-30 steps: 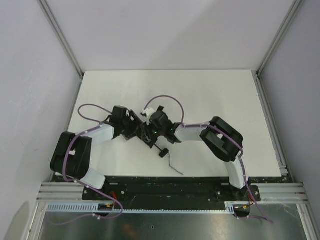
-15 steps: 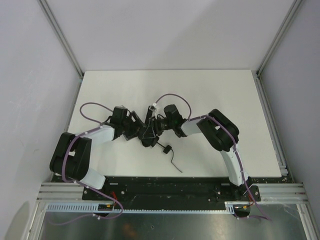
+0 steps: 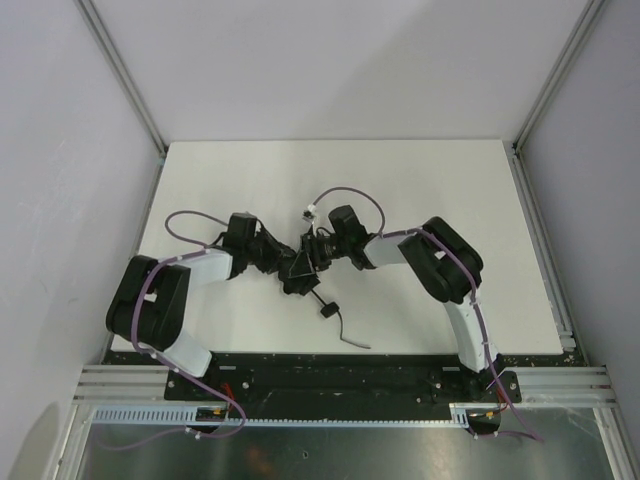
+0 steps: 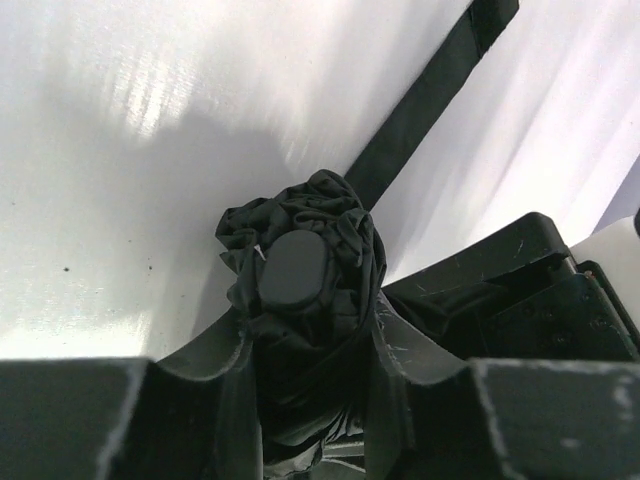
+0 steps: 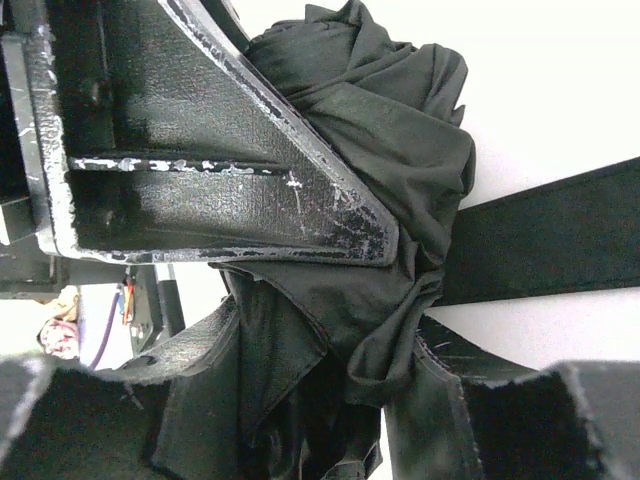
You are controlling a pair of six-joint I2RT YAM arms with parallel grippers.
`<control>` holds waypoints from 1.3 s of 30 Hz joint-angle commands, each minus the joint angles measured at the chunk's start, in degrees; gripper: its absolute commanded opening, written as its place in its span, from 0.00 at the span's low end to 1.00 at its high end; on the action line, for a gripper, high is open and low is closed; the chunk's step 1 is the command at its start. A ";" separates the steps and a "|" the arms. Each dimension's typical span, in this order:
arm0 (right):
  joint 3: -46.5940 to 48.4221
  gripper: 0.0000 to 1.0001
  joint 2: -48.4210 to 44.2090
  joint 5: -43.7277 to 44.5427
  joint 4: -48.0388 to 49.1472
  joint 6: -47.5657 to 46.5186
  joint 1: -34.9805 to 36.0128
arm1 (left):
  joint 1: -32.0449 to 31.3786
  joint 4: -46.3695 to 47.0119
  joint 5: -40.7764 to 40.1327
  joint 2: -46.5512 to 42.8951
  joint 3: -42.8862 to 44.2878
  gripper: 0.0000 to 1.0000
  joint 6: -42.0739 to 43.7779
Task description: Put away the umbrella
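The umbrella [image 3: 298,270] lies mid-table, held between both arms. Its small handle [image 3: 327,309] and thin wrist strap [image 3: 352,338] trail toward the near edge. From the left, my left gripper [image 3: 284,263] is shut on the bunched canopy. In the left wrist view the fabric and its round cap [image 4: 295,270] fill the space between the fingers of the left gripper [image 4: 310,350]. The right gripper [image 3: 310,254] comes from the right. It [image 5: 320,370] is also shut on folds of the canopy [image 5: 400,150], with the left gripper's finger [image 5: 230,170] just above. The shaft is mostly hidden.
A flat black closure strap [image 4: 430,100] runs from the canopy across the white table [image 3: 420,190]. Metal frame rails [image 3: 535,210] border the table's sides, and the arm bases sit on the black bar [image 3: 330,375] at the near edge. Purple cables loop over both arms.
The left gripper has closed on the canopy. The right gripper has turned in place; the handle and strap swung slightly.
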 commanded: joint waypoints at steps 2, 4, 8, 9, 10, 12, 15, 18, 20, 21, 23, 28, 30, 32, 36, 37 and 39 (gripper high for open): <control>1.01 0.26 -3.23 12.25 -19.02 -9.67 0.98 | -0.91 -8.51 -2.12 4.42 -4.10 0.00 7.31; 2.86 0.46 -5.73 18.45 -24.12 -12.05 1.78 | -0.96 -8.55 -1.59 4.37 -4.51 0.00 6.59; 4.56 0.77 -11.47 32.79 -29.51 -16.26 5.36 | -0.92 -8.68 -0.91 3.79 -5.33 0.00 5.01; 4.59 0.82 -12.68 35.71 -29.92 -17.47 6.43 | -0.95 -8.86 -0.61 3.73 -5.46 0.00 4.69; 4.61 0.85 -13.64 38.52 -30.17 -18.73 7.67 | -0.96 -8.94 -0.37 3.75 -5.52 0.00 4.44; 4.71 0.89 -14.71 43.03 -30.23 -21.01 9.94 | -0.97 -9.23 0.23 3.76 -5.63 0.00 3.81; 4.99 0.89 -13.61 47.23 -29.67 -22.37 12.32 | -0.92 -9.85 0.70 3.85 -5.64 0.00 2.76; 5.07 0.88 -11.97 51.82 -28.37 -23.64 15.15 | -0.93 -10.61 0.96 3.90 -5.48 0.00 2.09; 5.42 0.87 -10.47 53.96 -26.88 -24.46 17.13 | -0.90 -11.05 0.80 3.82 -5.42 0.00 1.62; 5.94 0.86 -9.45 55.65 -26.85 -24.46 18.03 | -0.94 -11.23 0.82 3.84 -5.37 0.00 1.41; 6.95 0.81 -7.27 61.53 -27.42 -24.53 19.62 | -0.90 -11.63 1.05 3.96 -5.22 0.00 1.08; 7.06 0.47 -2.75 72.30 -29.47 -23.68 20.79 | -0.96 -12.42 1.40 3.91 -5.09 0.00 0.64; 6.33 0.27 -1.46 69.67 -29.63 -22.76 19.79 | -1.06 -12.45 1.61 3.91 -4.98 0.00 0.73; 4.96 0.09 -0.94 63.74 -28.82 -21.91 18.57 | -1.24 -12.52 1.65 3.78 -4.62 0.00 1.13; -0.01 0.01 -1.24 43.76 -22.98 -19.78 14.36 | -1.41 -12.47 1.19 2.40 -3.21 0.00 3.67; -1.16 0.00 -1.37 38.86 -21.25 -19.27 13.21 | -1.41 -12.51 0.84 1.67 -2.86 0.00 4.59; -3.31 0.00 -1.69 29.52 -17.71 -17.96 10.86 | -1.42 -12.49 -0.02 -0.32 -2.46 0.08 6.16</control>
